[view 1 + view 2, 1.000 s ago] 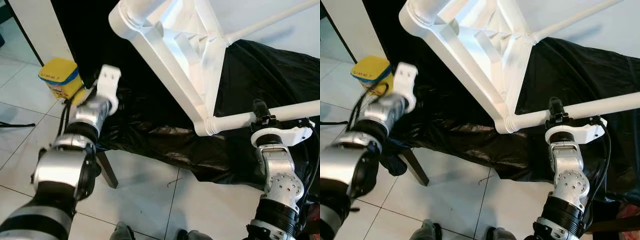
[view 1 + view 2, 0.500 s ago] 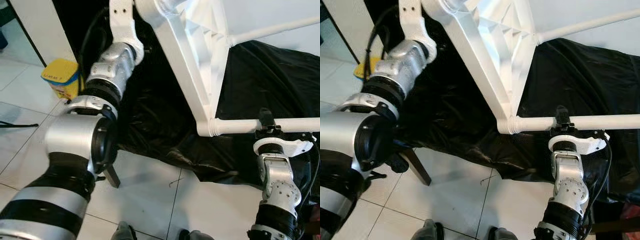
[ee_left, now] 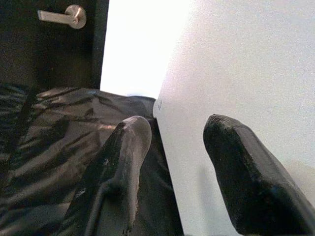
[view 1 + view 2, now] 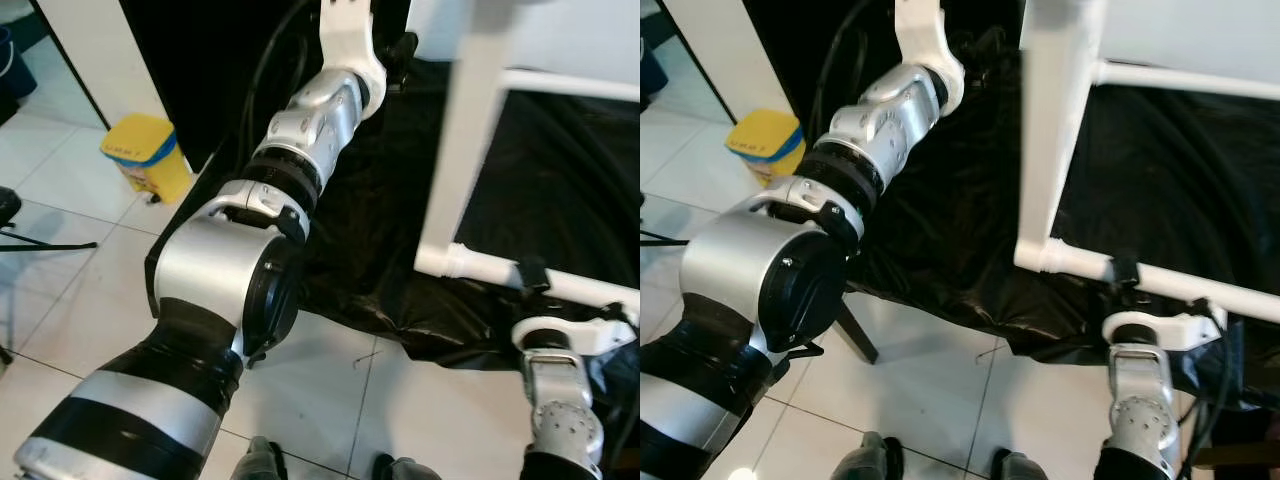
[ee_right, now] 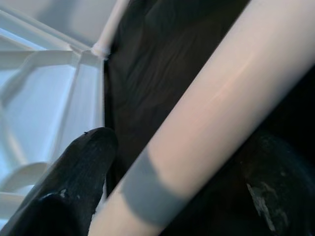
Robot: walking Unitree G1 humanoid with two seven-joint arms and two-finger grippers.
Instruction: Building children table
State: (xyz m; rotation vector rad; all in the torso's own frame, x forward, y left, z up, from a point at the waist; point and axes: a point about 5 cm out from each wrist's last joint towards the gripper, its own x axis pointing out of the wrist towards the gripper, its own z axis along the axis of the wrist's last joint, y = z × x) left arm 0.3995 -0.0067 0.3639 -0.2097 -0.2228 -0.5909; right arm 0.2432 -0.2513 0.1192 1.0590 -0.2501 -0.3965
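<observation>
The white children's table (image 4: 470, 150) stands on its edge on a black plastic sheet (image 4: 560, 170), its top facing left. One white leg (image 4: 590, 288) sticks out low toward the right. My right gripper (image 4: 533, 275) is shut on that leg near its joint; in the right wrist view the leg (image 5: 211, 98) runs between the black fingers (image 5: 78, 167). My left arm stretches far forward and up. Its gripper (image 3: 177, 142) is open beside the table top (image 3: 256, 69), with the panel's edge between the two fingers.
A yellow bin (image 4: 150, 155) stands on the white tiled floor at the left, beside a white wall panel (image 4: 85, 60). A dark furniture leg (image 4: 855, 335) pokes out from under the sheet. A dark door with a lever handle (image 3: 61, 15) is behind.
The table has swung from a tilt to standing upright on its edge. My left arm has risen and reached forward to the table top. The right gripper kept its hold on the leg.
</observation>
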